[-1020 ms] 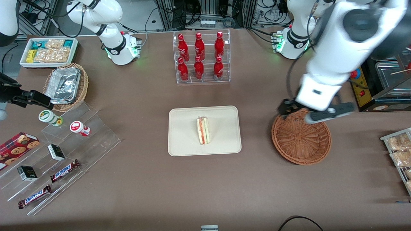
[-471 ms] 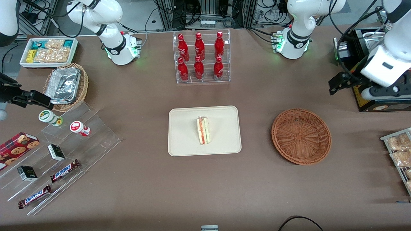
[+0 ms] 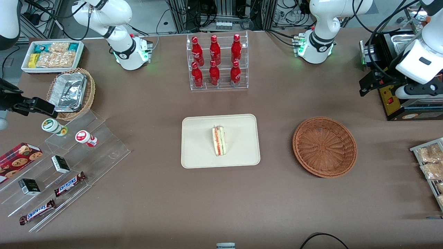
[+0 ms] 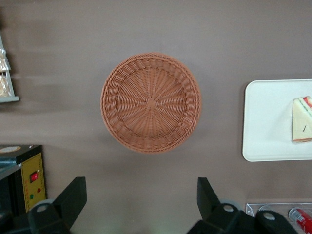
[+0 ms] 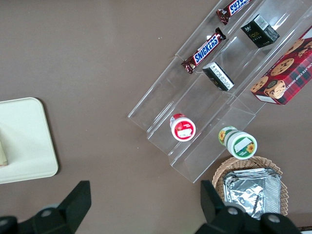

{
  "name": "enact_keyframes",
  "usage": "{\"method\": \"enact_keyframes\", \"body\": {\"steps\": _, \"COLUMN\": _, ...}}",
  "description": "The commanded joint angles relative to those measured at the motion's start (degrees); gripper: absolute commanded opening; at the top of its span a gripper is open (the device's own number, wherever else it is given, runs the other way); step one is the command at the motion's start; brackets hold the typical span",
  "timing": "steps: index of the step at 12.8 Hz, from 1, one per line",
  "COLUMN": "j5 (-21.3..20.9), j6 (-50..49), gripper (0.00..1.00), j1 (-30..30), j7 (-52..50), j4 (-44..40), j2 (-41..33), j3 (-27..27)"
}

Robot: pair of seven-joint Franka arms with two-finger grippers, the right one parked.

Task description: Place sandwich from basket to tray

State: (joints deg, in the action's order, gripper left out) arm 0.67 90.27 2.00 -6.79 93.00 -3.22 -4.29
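Observation:
The sandwich point(image 3: 218, 140), a wrapped white-bread wedge with red and green filling, lies on the cream tray point(image 3: 197, 152) at the table's middle. It also shows on the tray point(image 4: 265, 126) in the left wrist view as the sandwich point(image 4: 302, 126). The reddish-brown wicker basket point(image 3: 324, 147) beside the tray, toward the working arm's end, holds nothing. My gripper point(image 3: 380, 90) hangs high above the table, farther from the front camera than the basket and near the table's end. In the wrist view the gripper point(image 4: 140, 183) is open with nothing between its fingers, and the basket point(image 4: 150, 103) lies below.
A clear rack of red bottles point(image 3: 217, 62) stands farther from the camera than the tray. A black and yellow control box point(image 3: 389, 97) sits under my gripper. Bagged snacks point(image 3: 429, 162) lie at the working arm's end. Acrylic steps point(image 3: 69, 162) with candy bars and a foil-tray basket point(image 3: 71, 93) stand toward the parked arm's end.
My gripper has left the space over the basket and swung out toward the working arm's end of the table, then drifted slightly farther from the camera. The sandwich has stayed on the tray.

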Motion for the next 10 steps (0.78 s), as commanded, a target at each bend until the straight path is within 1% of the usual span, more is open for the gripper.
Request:
{"method": "enact_keyframes", "body": {"steps": 1, "j5": 0.0, "j6": -1.1, "gripper": 1.00, "j1": 0.7, "j7": 0.7, "j4": -5.8, "j2": 4.1, "j3": 0.7}}
{"method": "enact_keyframes", "body": {"steps": 7, "j5": -1.7, "j6": -1.9, "gripper": 1.00, "j1": 0.3, "j7": 0.9, "j4": -6.0, "j2": 4.0, "j3": 1.1}}
{"method": "enact_keyframes", "body": {"steps": 10, "j5": -2.3, "j6": -2.1, "gripper": 1.00, "j1": 0.5, "j7": 4.1, "j4": -6.0, "j2": 3.9, "j3": 3.1}}
